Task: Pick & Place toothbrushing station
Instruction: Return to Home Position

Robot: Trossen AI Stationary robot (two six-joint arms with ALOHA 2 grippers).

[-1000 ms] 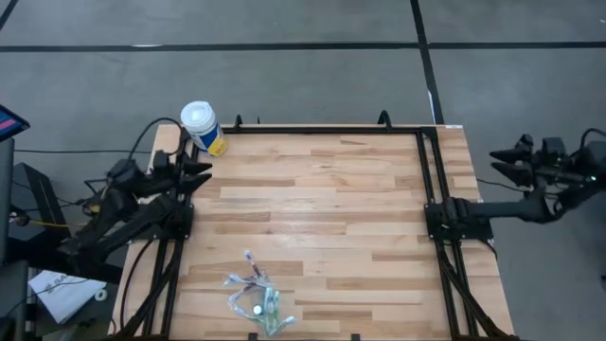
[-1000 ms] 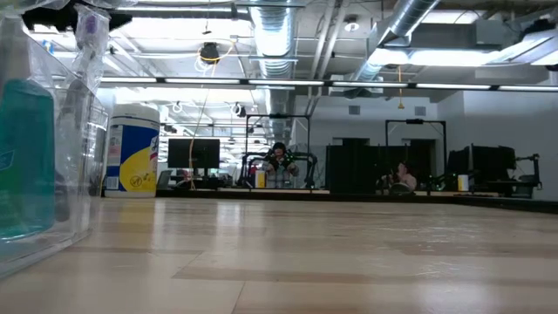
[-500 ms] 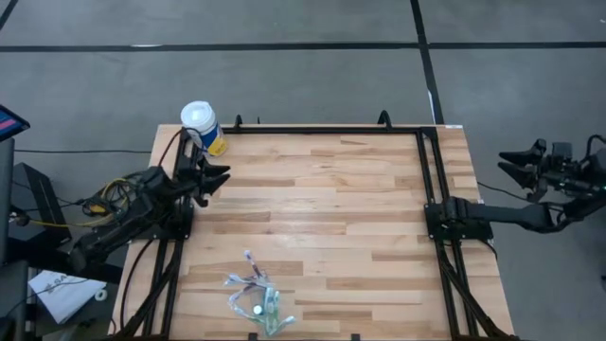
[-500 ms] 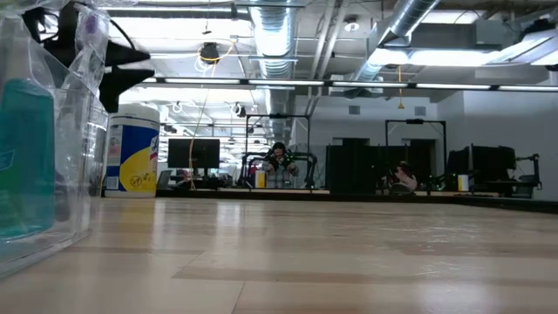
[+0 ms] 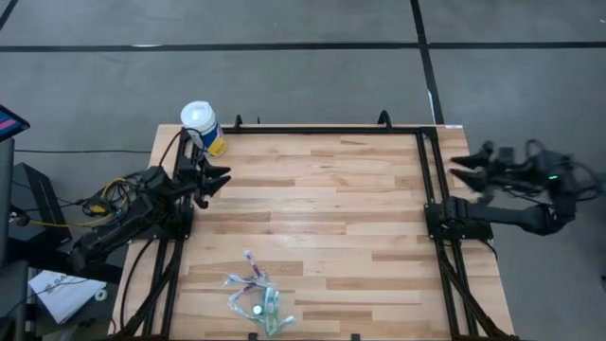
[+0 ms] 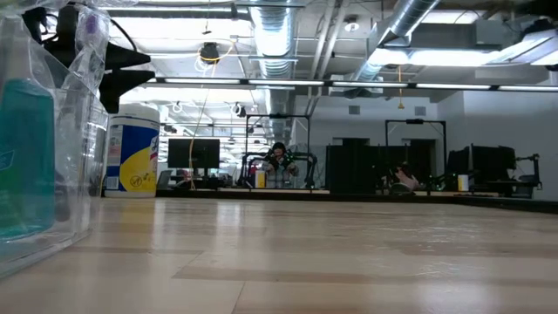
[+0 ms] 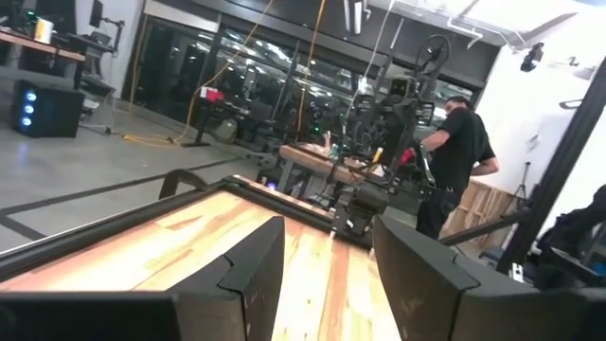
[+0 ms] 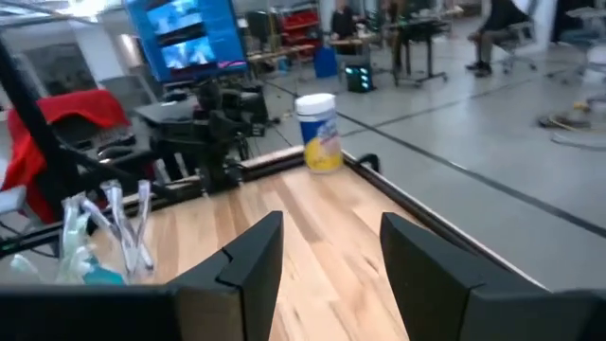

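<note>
Left gripper (image 5: 217,178) is hanging over the left side of the wooden table (image 5: 331,208), just beside the white-lidded canister (image 5: 201,125) that is standing at the far left corner. Its fingers (image 7: 251,275) are partly open with nothing between them. Right gripper (image 5: 461,170) is hovering at the table's right edge, pointing in toward the table, with its fingers (image 8: 254,258) also partly open and empty. The see-through holder (image 5: 265,311) is sitting at the near edge, left of centre, well apart from both grippers. Slim toothbrushes (image 8: 123,220) are standing tilted in it, fanning out at the top, and a teal tube (image 6: 24,157) is showing through its wall. In the left wrist view a person in a dark shirt (image 7: 459,152) is standing in the room beyond the table.
</note>
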